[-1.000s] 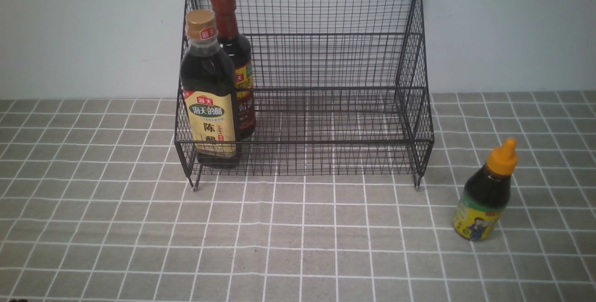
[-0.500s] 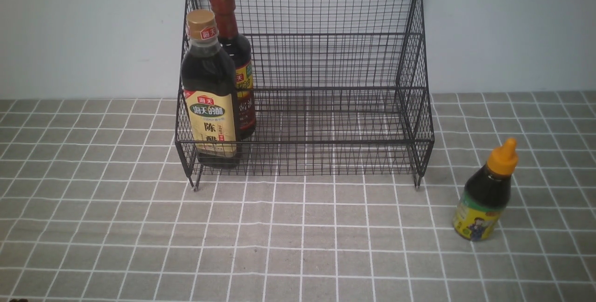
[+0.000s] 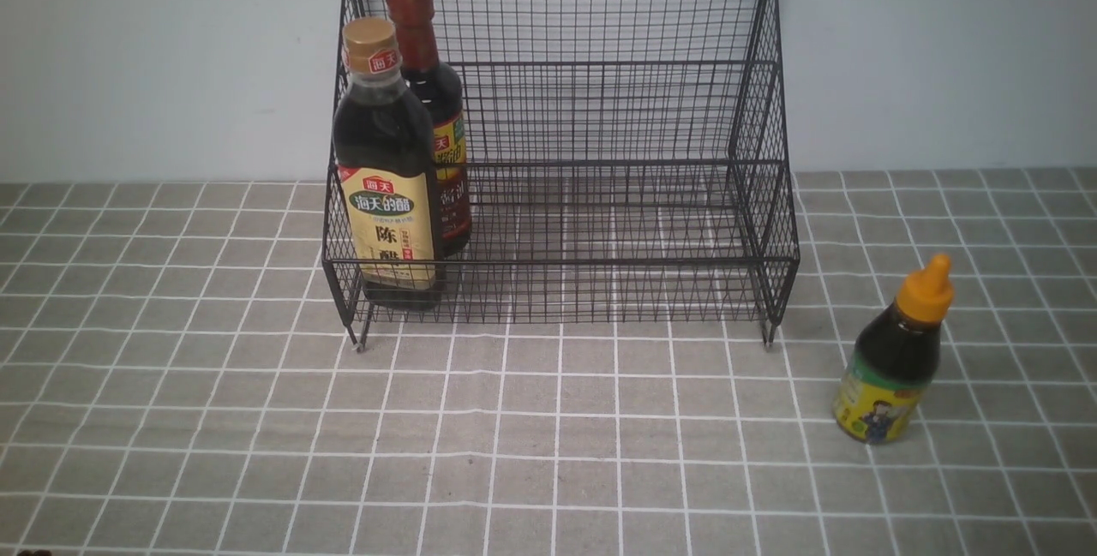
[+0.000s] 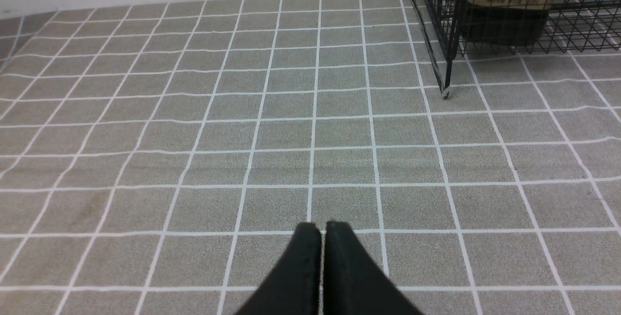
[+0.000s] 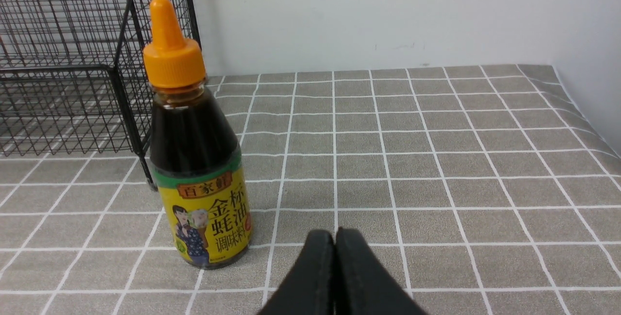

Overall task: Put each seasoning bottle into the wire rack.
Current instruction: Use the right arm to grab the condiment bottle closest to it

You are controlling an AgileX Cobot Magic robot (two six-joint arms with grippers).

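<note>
The black wire rack [image 3: 600,110] stands against the back wall. At its left end a wide gold-capped bottle [image 3: 386,170] stands on the lower tier, with a tall slim brown-capped bottle [image 3: 433,119] behind it. A small orange-nozzled bottle [image 3: 896,355] with a yellow label stands upright on the cloth, right of the rack. In the right wrist view that bottle [image 5: 194,145] is just ahead of my right gripper [image 5: 335,231], which is shut and empty. My left gripper [image 4: 322,225] is shut and empty over bare cloth, short of the rack's left foot [image 4: 445,92]. Neither arm shows in the front view.
A grey checked tablecloth [image 3: 548,436] covers the table. A pale wall [image 3: 154,50] rises right behind the rack. In the right wrist view the cloth meets a side wall [image 5: 594,53] at the table's right end.
</note>
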